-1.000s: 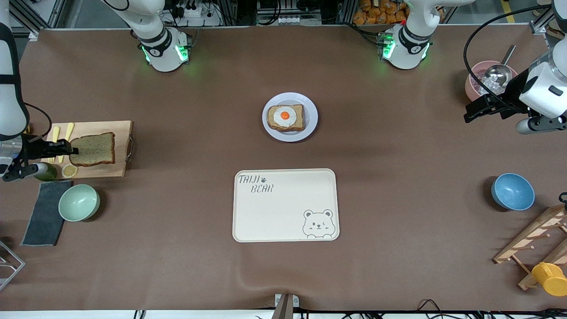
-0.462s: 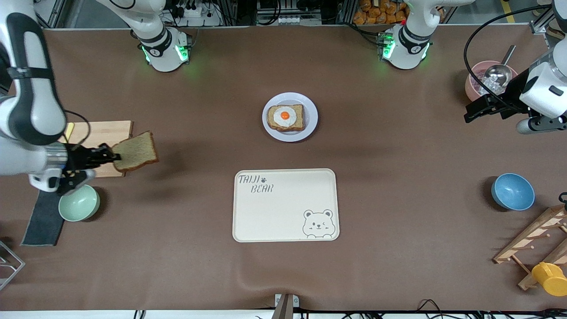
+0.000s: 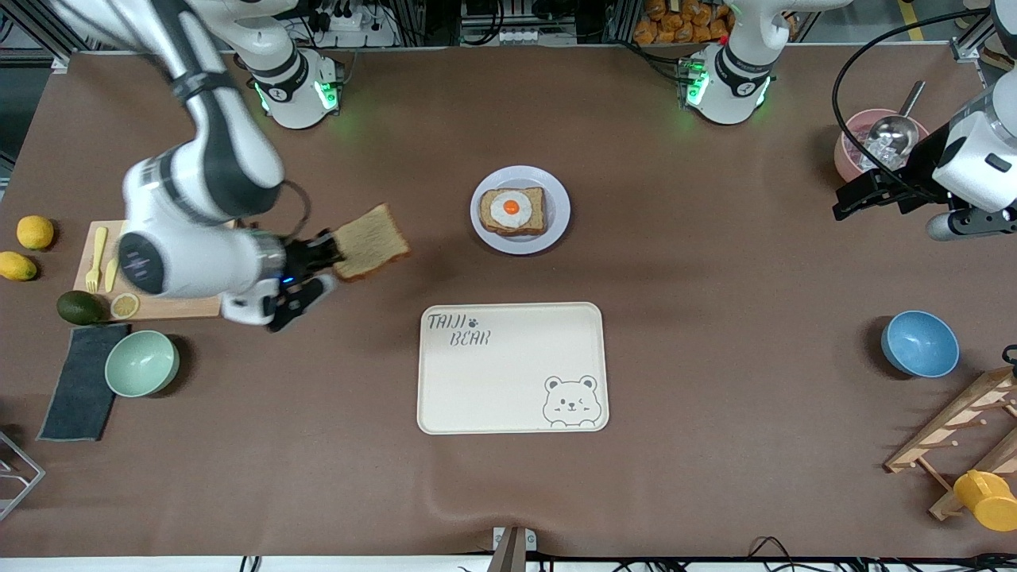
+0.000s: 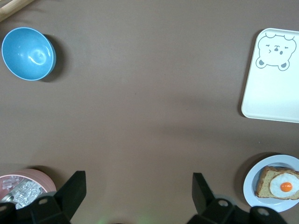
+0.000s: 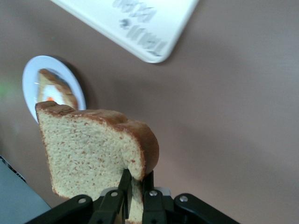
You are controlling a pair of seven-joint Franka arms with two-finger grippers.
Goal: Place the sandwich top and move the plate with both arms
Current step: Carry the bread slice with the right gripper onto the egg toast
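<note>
The right gripper (image 3: 332,258) is up in the air over bare brown table (image 3: 715,357), its fingers (image 5: 125,184) pinched tight on one edge of the sandwich top (image 3: 370,241), which sticks out flat ahead of it. Just ahead of that slice, toward the left arm's end of the table, sits the plate (image 3: 558,208), carrying the egg-topped slice (image 3: 512,210). The cream bear tray (image 3: 512,368) lies on the table near the gripper, closer to the front camera than the plate. Back by the right arm's wrist there's the wooden cutting board (image 3: 171,306), with a green bowl (image 3: 141,363) beside it. The left gripper (image 3: 854,199) waits with its jaws spread wide and nothing in them, hanging beside the pink bowl (image 3: 847,143) at its own end of the table, a blue bowl (image 3: 919,343) also down there.
</note>
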